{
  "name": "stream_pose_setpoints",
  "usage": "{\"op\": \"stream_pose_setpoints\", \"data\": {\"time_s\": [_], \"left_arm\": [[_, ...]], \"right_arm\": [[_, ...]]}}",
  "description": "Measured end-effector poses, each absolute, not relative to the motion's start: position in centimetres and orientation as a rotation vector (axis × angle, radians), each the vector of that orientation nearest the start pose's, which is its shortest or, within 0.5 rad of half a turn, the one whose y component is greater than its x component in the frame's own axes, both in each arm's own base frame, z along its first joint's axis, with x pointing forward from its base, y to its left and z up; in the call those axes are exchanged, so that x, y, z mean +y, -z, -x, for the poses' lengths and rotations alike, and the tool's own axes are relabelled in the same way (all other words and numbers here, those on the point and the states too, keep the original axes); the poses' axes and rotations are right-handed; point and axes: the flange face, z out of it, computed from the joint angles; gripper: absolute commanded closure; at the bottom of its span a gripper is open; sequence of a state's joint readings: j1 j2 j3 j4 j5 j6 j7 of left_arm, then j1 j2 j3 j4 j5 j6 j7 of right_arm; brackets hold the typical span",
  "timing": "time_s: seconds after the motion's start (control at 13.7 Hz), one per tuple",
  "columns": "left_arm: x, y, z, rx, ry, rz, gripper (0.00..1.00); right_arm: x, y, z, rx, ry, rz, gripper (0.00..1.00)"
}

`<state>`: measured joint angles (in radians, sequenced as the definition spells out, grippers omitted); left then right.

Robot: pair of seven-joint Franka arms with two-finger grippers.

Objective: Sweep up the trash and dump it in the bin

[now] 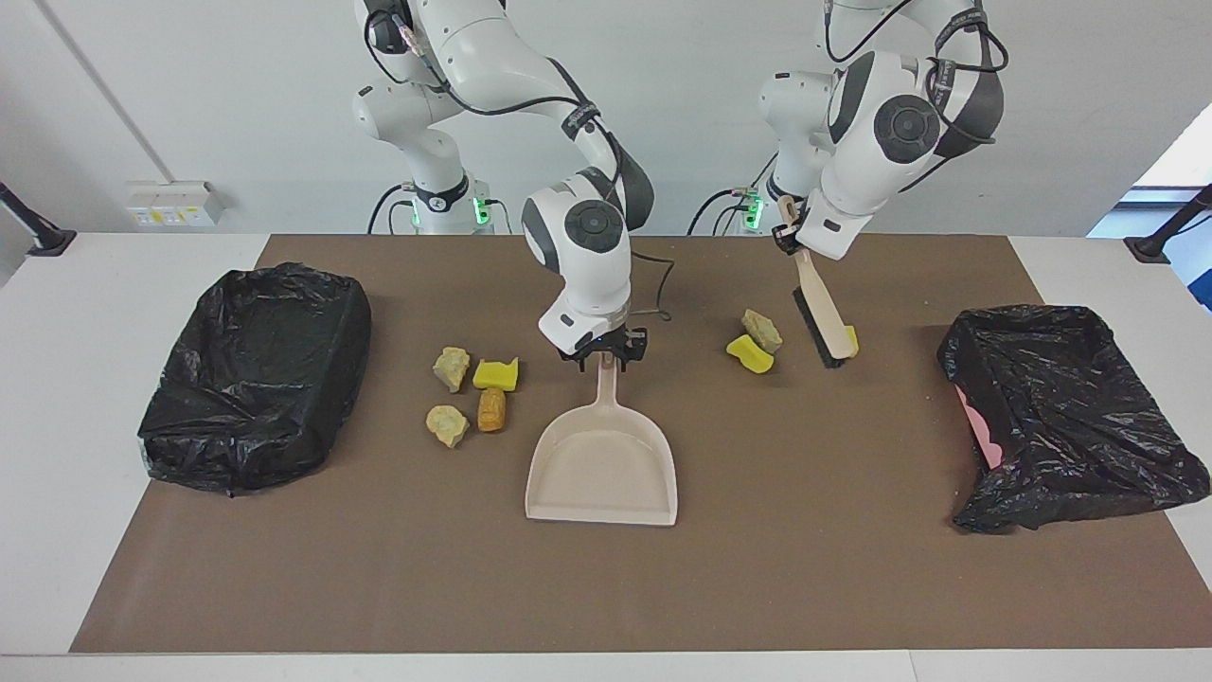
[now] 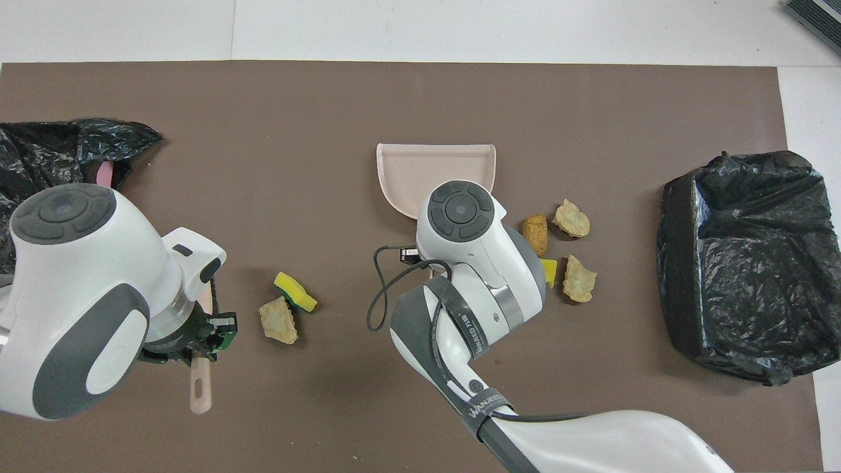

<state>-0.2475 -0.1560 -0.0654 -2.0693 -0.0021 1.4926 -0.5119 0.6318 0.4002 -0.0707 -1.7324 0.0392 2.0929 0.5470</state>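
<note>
The beige dustpan (image 1: 606, 464) (image 2: 433, 167) lies flat mid-table, handle toward the robots. My right gripper (image 1: 602, 352) sits down over the handle's end. My left gripper (image 1: 788, 237) (image 2: 197, 328) is shut on the handle of a brush (image 1: 822, 322), which hangs slanted above the mat. Its bristles are beside a yellow sponge bit (image 1: 850, 339). The trash lies in two groups. Two beige lumps (image 1: 453, 367), a yellow sponge (image 1: 495, 374) and an orange-brown piece (image 1: 490, 409) lie beside the dustpan toward the right arm's end. A lump (image 1: 761, 330) (image 2: 279, 320) and a sponge (image 1: 750, 352) (image 2: 295, 292) lie toward the left arm's end.
A bin lined with a black bag (image 1: 256, 374) (image 2: 742, 263) stands at the right arm's end of the brown mat. A second black-bagged bin (image 1: 1060, 407) (image 2: 52, 151), with pink showing inside, stands at the left arm's end.
</note>
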Motion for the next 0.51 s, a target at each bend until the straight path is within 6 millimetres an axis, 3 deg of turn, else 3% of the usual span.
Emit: {"op": "stream_pose_setpoints", "data": {"time_s": [0.29, 0.51], "left_arm": [[-10.0, -45.2, -40.6, -0.358, -0.523, 2.856, 1.00], [-7.7, -44.0, -38.7, -0.389, -0.506, 2.832, 1.00]], "right_arm": [[34.8, -35.2, -55.1, -0.118, 0.008, 3.224, 1.00], [31.6, -39.5, -55.8, -0.370, -0.031, 3.186, 1.00]]}}
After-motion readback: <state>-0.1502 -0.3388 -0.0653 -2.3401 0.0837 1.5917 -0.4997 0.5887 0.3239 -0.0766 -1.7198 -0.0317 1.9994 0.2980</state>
